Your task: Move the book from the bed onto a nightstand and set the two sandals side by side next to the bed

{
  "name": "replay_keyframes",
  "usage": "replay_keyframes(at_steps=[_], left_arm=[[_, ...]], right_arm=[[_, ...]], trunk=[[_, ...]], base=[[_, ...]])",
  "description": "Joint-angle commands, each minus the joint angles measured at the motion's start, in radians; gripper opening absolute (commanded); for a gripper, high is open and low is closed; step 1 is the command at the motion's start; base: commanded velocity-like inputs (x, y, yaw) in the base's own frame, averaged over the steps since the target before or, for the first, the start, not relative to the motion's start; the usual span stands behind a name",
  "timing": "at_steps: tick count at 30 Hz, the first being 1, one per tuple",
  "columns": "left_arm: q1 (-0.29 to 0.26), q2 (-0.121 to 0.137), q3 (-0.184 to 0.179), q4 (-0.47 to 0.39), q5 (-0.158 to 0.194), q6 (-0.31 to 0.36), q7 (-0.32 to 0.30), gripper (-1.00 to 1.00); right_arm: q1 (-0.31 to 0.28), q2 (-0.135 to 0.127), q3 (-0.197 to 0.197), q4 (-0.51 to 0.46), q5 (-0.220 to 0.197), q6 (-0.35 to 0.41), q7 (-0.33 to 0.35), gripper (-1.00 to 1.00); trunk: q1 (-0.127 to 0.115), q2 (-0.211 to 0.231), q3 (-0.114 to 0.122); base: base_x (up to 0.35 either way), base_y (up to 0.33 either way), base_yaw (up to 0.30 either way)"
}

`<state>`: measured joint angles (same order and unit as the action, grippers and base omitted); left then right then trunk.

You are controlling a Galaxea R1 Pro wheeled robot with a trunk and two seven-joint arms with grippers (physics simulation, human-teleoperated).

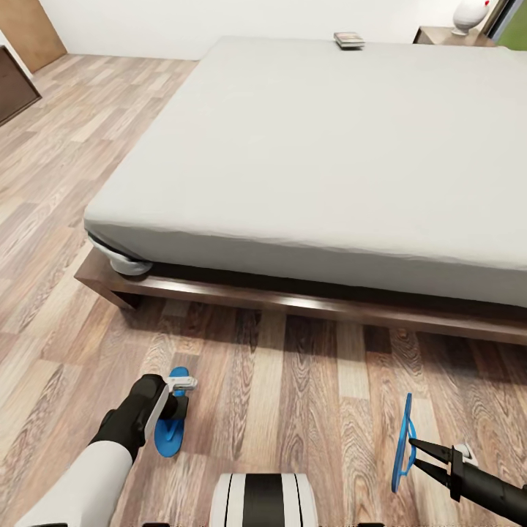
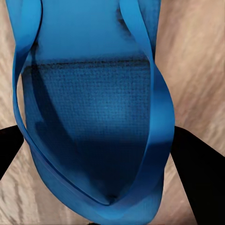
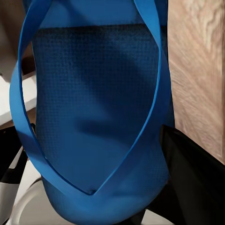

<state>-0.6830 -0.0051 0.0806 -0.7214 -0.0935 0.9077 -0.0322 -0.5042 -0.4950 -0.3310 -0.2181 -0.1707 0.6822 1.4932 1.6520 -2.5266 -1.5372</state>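
Both grippers on sandals, floor at bed foot; book on far edge of the mattress.

Left gripper [image 1: 178,395] clamped on left sandal [image 1: 170,424], low over the wood floor [image 1: 293,410]. Right gripper [image 1: 421,454] pinches right sandal [image 1: 401,443], held on edge, upright. Sandals well apart. Beyond: bed [image 1: 329,146]. Book [image 1: 349,39] lies at its far edge, near a nightstand [image 1: 439,34].

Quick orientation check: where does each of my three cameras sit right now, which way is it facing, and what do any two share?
Head view: on the head, looking down at the bed; both arms, left gripper, right gripper.
Left wrist view: along dark fingers at the left sandal.
Right wrist view: along its fingers at the right sandal.
Shared: head view shows both sandals.
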Motion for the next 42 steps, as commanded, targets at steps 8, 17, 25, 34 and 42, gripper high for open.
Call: replay_keyframes(at_steps=[8,17,25,34,42], left_arm=[[0.003,-0.002,0.001,-0.001,-0.012,-0.124,-0.002,-1.0],[0.003,-0.002,0.001,0.0,-0.011,-0.138,-0.003,-1.0],[0.003,-0.002,0.001,0.003,-0.011,-0.138,-0.003,-1.0],[0.003,-0.001,0.002,0.004,-0.012,-0.143,-0.003,-1.0],[0.003,0.0,0.002,0.004,-0.012,-0.145,-0.003,-1.0]], right_arm=[[0.0,0.0,0.003,0.0,-0.007,0.011,0.002,-1.0],[0.0,0.0,0.003,0.0,-0.007,0.011,0.002,-1.0],[0.0,0.0,0.003,0.0,-0.007,0.011,0.002,-1.0],[0.0,0.0,0.003,0.0,-0.006,0.01,0.002,-1.0],[0.0,0.0,0.003,0.0,-0.006,0.01,0.002,-1.0]], trunk=[[0.003,-0.002,-0.032],[0.006,-0.003,-0.051],[0.009,-0.005,-0.082],[0.011,-0.006,-0.093],[0.011,-0.006,-0.093]], base=[[0.0,0.0,0.0],[0.0,0.0,0.0],[0.0,0.0,0.0],[0.0,0.0,0.0],[0.243,0.071,0.0]])
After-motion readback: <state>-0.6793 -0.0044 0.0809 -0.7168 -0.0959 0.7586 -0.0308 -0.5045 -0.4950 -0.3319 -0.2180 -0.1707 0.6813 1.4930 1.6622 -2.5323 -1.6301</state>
